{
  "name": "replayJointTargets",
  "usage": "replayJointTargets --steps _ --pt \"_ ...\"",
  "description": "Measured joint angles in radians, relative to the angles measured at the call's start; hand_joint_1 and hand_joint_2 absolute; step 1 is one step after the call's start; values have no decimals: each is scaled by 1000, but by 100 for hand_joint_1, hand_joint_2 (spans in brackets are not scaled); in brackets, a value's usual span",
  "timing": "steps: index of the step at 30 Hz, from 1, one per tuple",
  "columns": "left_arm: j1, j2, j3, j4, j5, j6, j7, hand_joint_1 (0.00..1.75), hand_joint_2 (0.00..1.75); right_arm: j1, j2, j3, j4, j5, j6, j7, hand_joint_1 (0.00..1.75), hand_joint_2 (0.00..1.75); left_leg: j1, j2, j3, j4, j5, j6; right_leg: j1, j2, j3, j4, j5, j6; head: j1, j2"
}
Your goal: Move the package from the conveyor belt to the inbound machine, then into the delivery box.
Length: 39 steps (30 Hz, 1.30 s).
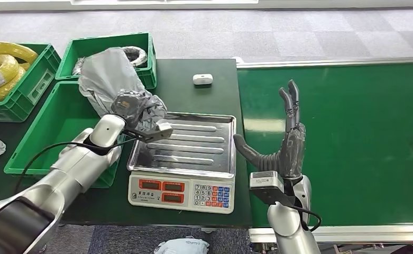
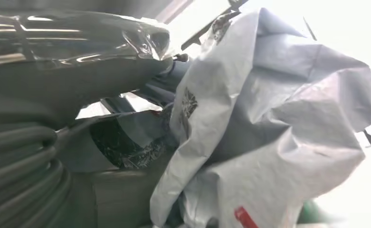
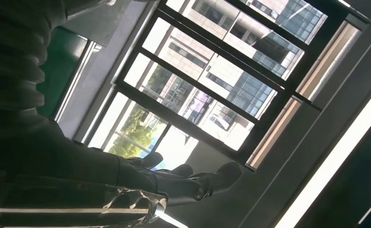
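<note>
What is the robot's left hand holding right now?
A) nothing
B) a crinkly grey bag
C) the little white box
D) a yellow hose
B: the left hand grips the crinkly grey package, lifted above the green crate beside the scale's metal tray.

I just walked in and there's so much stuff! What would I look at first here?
Probably the crinkly grey package that the left hand holds up over the green crate. Next, the right hand, raised with fingers spread above the green conveyor belt, and the shiny scale tray between them.
</note>
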Motion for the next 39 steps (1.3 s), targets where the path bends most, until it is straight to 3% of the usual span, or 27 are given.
replayJointTargets --steps 7,12,16,17,20,21,29,39 --pt "-36 79 166 -128 -91 -2 111 175 175 8 1 -3 0 23 4 17 0 175 0 0 -6 0 0 0 0 0 -6 0 0 0 0 0" --pt "-84 135 191 -137 -96 -28 211 173 175 16 3 -5 0 40 14 26 0 175 0 0 -7 0 0 0 0 0 -8 0 0 0 0 0" --pt "-130 171 191 -71 -96 -40 239 170 175 18 4 -6 0 47 15 27 0 175 0 0 -8 0 0 0 0 0 -8 0 0 0 0 0" --pt "-137 175 191 -52 -96 -35 241 160 175 18 4 -7 0 48 15 27 0 175 0 0 -8 0 0 0 0 0 -8 0 0 0 0 0" --pt "-154 181 192 2 -96 -53 228 33 175 18 8 -8 0 48 15 27 0 175 0 0 -8 0 0 0 0 0 -8 0 0 0 0 0" --pt "-157 180 194 26 -97 -63 217 0 175 18 9 -8 0 47 16 27 0 175 0 0 -8 0 0 0 0 0 -8 0 0 0 0 0" --pt "-87 109 243 248 -96 44 180 0 175 19 11 -9 -2 52 21 29 0 175 -1 -1 -9 1 0 0 -1 0 -9 0 0 0 0 0" --pt "-69 36 251 293 -97 33 183 0 175 37 12 -20 -23 70 25 43 0 175 -1 0 -10 1 0 0 -1 -1 -10 0 0 0 0 0"
